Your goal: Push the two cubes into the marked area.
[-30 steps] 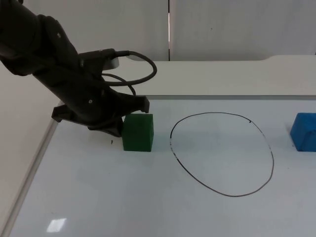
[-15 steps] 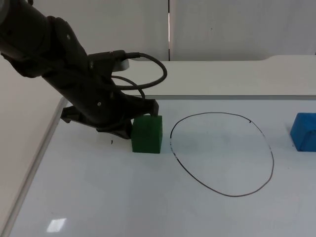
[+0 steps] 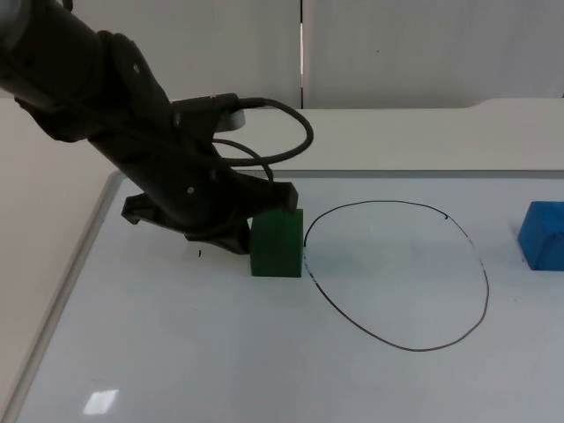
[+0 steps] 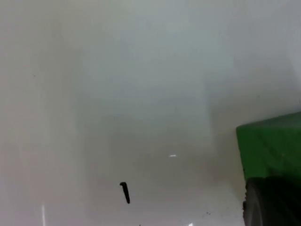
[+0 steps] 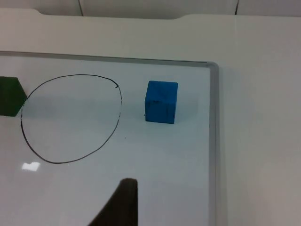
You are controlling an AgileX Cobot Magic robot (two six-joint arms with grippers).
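Note:
The green cube (image 3: pixel 277 244) stands on the whiteboard with its right side at the left edge of the black drawn oval (image 3: pixel 486 284). My left gripper (image 3: pixel 236 236) is low on the board, pressed against the cube's left side; the left wrist view has the green cube (image 4: pixel 270 141) close up against the gripper (image 4: pixel 273 205). The blue cube (image 3: pixel 541 232) sits to the right, outside the oval. In the right wrist view, the blue cube (image 5: pixel 162 101) lies just beyond the oval (image 5: pixel 120 101), the green cube (image 5: pixel 10 96) across it. My right gripper (image 5: pixel 120 205) waits above the board.
The whiteboard has a raised grey frame (image 3: pixel 85 256) along its left side, and another edge (image 5: pixel 214 141) close to the blue cube. A small black mark (image 3: pixel 200 254) lies on the board behind my left gripper.
My left arm has slid to the right, pushing the green cube from well left of the oval up to its line. The blue cube has not moved.

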